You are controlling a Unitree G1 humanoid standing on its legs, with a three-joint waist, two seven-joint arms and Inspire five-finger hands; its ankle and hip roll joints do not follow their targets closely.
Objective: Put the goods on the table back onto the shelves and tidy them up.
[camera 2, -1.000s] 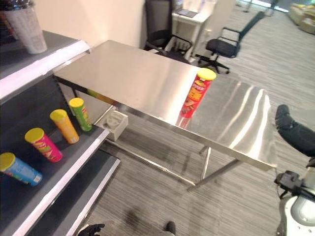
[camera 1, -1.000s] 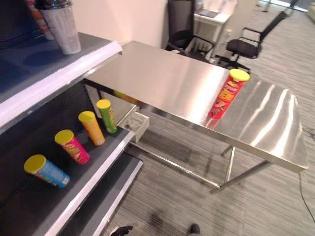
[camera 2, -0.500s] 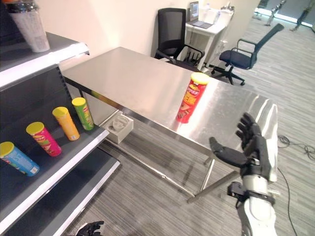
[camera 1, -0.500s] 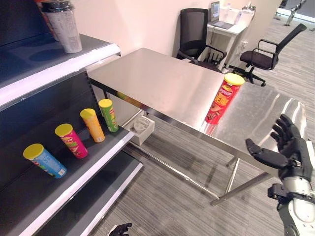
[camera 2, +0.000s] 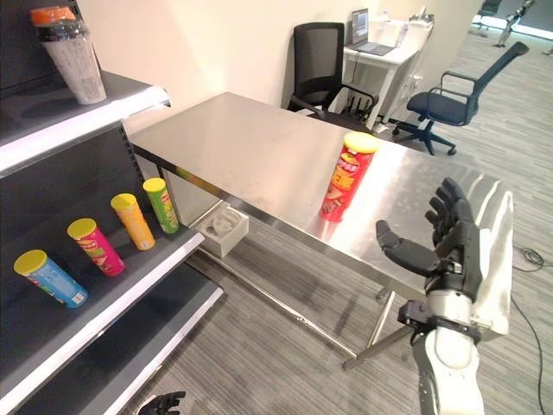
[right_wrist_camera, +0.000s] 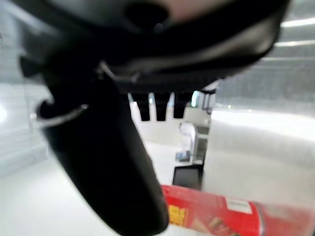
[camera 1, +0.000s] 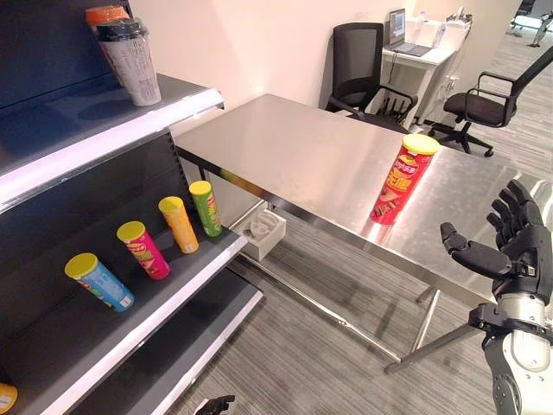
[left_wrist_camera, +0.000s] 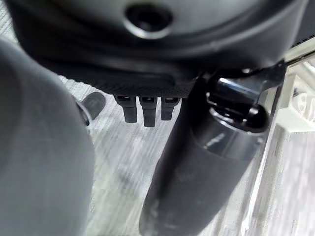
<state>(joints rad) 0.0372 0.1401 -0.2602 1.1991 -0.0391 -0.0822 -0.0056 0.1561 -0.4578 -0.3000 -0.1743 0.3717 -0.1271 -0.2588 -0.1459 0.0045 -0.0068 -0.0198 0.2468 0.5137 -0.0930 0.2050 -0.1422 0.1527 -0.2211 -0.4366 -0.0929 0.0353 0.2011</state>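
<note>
Steel table (camera 1: pixel 294 156), rectangular, with a smooth reflective top, standing at an angle beside the dark shelves (camera 1: pixel 104 130). One red can (camera 1: pixel 394 181), a tall cylinder with a yellow lid, stands upright near the table's front edge, with bare metal on all sides of it. The right hand (camera 2: pixel 449 246) is raised just past that front edge, to the right of the can and apart from it; its fingers are straight and spread, the thumb held out toward the can, gripping nothing. In the right wrist view the can (right_wrist_camera: pixel 231 216) appears beyond the thumb, untouched. The left hand (camera 1: pixel 214 404) hangs low over the striped grey carpet (camera 1: pixel 328 363), fingers loosely relaxed and empty.

Middle shelf: four lidded cylinders in a row, blue can (camera 1: pixel 99 281), pink can (camera 1: pixel 143 249), orange can (camera 1: pixel 180 224) and green can (camera 1: pixel 206 207), spaced apart, near the white shelf lip. Top shelf: two lidded cups (camera 1: pixel 131 59). Behind the table, two black office chairs (camera 1: pixel 363 60).
</note>
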